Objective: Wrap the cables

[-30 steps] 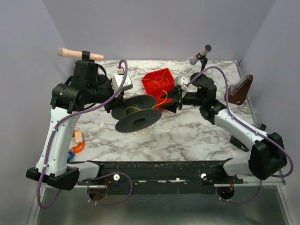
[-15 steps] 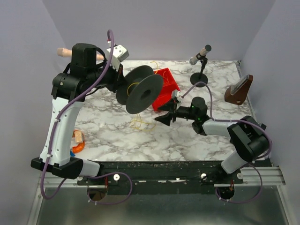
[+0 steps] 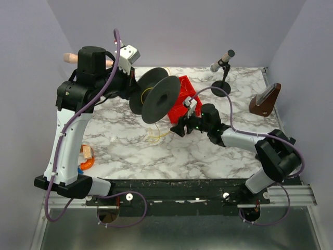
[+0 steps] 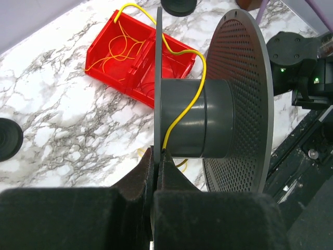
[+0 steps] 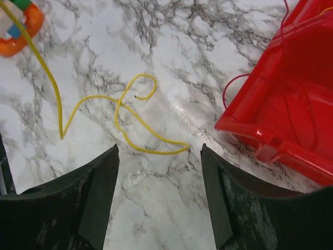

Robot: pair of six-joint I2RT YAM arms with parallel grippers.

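My left gripper (image 4: 156,153) is shut on the thin rear flange of a black spool (image 4: 208,125) and holds it in the air, tilted, above the table (image 3: 158,99). A yellow cable (image 4: 182,112) runs from the red bin (image 4: 117,52) over that flange and down across the hub. More of the yellow cable lies in loose loops on the marble (image 5: 130,112), also seen from above (image 3: 156,136). My right gripper (image 5: 159,151) is open and empty, low over the table just short of those loops, beside the bin (image 5: 291,104). In the top view the right gripper (image 3: 177,127) sits under the spool.
A microphone on a round stand (image 3: 222,62) stands at the back right. A brown wedge-shaped object (image 3: 266,99) sits at the right edge. An orange toy (image 3: 86,156) lies front left. A wooden-handled tool (image 3: 70,58) sticks out behind the left arm.
My left gripper has raised the held spool a little and turned it. My right arm has come down, still beside the bin, to low over the loose cable.
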